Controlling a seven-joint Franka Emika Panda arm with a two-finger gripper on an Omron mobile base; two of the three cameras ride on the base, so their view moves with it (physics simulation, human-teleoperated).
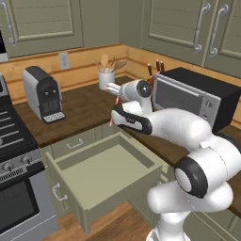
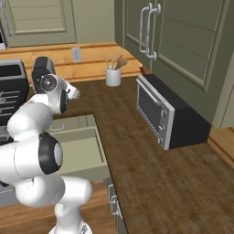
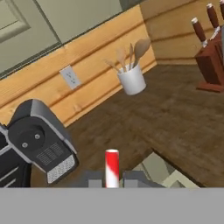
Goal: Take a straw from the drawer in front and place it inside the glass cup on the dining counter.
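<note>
Straw being held above the open drawer

Straw (image 3: 112, 167) is being gripped between the two dark fingertips of the gripper (image 3: 112, 178), the jaws being closed on its lower part while its red and white upper end is sticking up past them in the hand view. In the left base view, red bits of the straw (image 1: 116, 100) are being shown beside the hand, which is being held over the near edge of the table (image 1: 87, 113), above the back of the drawer (image 1: 106, 175). The drawer is being left pulled out, olive-green and shallow, with its inside bare where it is being seen. In the right base view the drawer (image 2: 84, 151) is being partly covered by the white arm.

On the brown table, a white crock (image 1: 106, 79) of wooden spoons is being seen against the wooden back wall; it is also being shown in the right base view (image 2: 113, 76) and the hand view (image 3: 131, 80). A coffee machine (image 1: 43, 94), grey and black, is being seen to the left of the crock, well apart from it, and close at the left of the hand view (image 3: 39, 140). A toaster oven (image 1: 195, 96) is being seen on the right part of the table, with a knife block (image 3: 212, 65) just behind it. A stove (image 1: 12, 160) is being shown at the left edge, beside the drawer.
</note>
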